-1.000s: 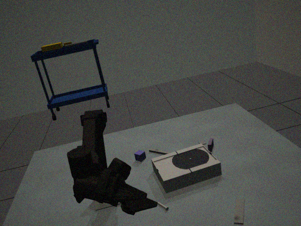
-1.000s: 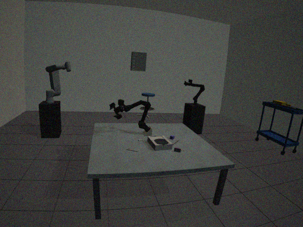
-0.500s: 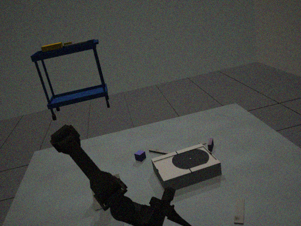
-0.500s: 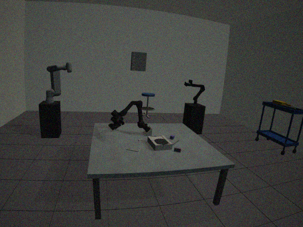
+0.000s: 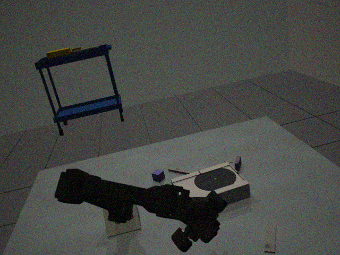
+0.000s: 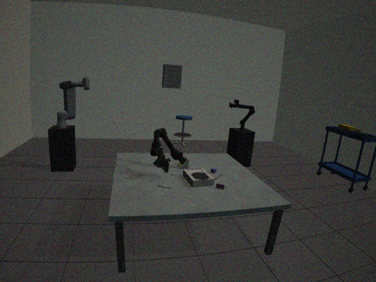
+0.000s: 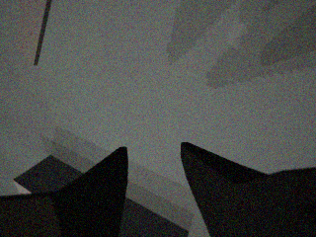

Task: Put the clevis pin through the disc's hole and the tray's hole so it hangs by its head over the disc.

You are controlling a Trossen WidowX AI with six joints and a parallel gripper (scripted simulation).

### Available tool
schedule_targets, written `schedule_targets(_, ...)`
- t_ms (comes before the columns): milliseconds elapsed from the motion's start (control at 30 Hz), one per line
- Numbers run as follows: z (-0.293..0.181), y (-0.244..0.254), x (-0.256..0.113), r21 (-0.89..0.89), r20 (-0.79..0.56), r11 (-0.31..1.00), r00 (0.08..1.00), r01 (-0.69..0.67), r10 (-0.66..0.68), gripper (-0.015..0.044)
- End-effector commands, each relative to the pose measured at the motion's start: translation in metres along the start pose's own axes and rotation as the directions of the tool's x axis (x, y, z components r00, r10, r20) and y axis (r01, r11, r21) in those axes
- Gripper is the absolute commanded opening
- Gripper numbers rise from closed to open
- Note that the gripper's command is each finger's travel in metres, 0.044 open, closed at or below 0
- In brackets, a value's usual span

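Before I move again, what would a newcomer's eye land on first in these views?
Probably the black robot arm, stretched dark across the near part of the pale table. Next, the rimmed tray beside it, with a wide dark disc lying inside. Beyond the table, the blue cart stands out, a yellow object on its top shelf.

The dark arm rises, folds at its elbow and reaches down low over the surface. Its jaws [image 5: 189, 237] [image 6: 166, 167] stand partly open, tips apart.
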State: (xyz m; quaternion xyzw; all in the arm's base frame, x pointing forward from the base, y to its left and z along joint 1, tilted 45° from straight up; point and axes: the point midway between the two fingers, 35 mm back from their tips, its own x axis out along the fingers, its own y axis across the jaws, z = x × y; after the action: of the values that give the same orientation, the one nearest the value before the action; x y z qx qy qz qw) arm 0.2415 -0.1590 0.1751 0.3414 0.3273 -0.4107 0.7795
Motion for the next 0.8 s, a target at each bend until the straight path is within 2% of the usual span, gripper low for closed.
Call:
schedule_targets(0, -0.06, -0.007, 0.006, -0.015, -0.097, 0.961, 0.957, 0.275, -0.275, 0.016)
schedule_targets(133, -0.088, -0.015, -0.003, -0.08, -0.031, 0.893, 0.895, 0.442, -0.446, 0.016)
schedule_targets(267, -0.102, -0.02, -0.019, -0.143, 0.125, 0.823, 0.835, 0.55, -0.536, 0.016)
schedule_targets(333, -0.104, -0.02, -0.022, -0.153, 0.159, 0.813, 0.826, 0.562, -0.541, 0.016)
schedule_targets(767, -0.104, -0.02, -0.02, -0.153, 0.159, 0.813, 0.826, 0.562, -0.541, 0.016)
